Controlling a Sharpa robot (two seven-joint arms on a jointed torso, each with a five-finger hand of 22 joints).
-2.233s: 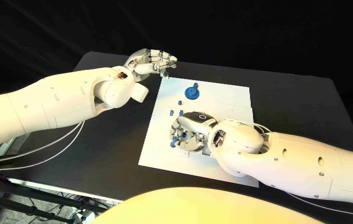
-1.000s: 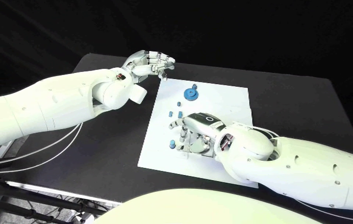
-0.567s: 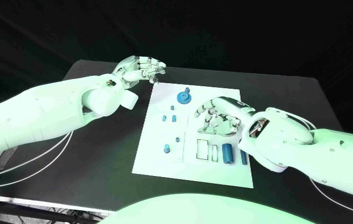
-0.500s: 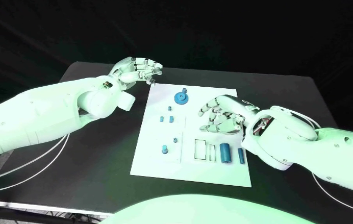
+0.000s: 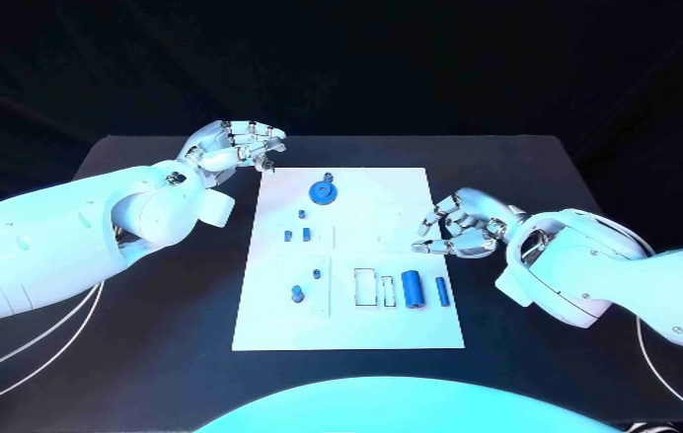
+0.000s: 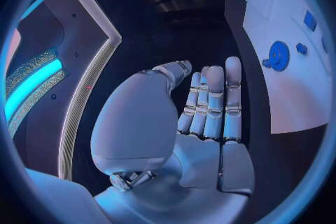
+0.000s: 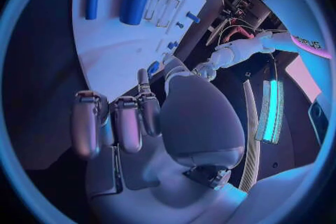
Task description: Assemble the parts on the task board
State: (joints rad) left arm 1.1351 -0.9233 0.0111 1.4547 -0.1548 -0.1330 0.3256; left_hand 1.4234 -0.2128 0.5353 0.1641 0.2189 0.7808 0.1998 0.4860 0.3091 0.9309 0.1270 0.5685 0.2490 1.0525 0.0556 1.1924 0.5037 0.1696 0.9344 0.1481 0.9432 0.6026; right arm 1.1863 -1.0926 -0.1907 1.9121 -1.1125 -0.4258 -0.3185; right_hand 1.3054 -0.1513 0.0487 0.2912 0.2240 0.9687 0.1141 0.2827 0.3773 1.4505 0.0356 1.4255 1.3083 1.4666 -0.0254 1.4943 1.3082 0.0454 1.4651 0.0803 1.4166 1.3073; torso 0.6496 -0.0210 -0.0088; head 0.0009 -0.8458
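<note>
Your task board (image 5: 370, 305) lies flat in the middle of the black table (image 5: 142, 324). On it: a blue gear (image 5: 325, 192) near the far edge, small blue pegs (image 5: 296, 235) on its left half, and a thick blue cylinder (image 5: 412, 289) with a thin blue pin (image 5: 443, 290) just beside it near the right edge. Your left hand (image 5: 232, 145) hovers off the board's far-left corner, fingers curled inward, nothing in them. Your right hand (image 5: 458, 226) sits at the board's right edge, fingers curled, holding nothing; the wrist view confirms an empty palm.
</note>
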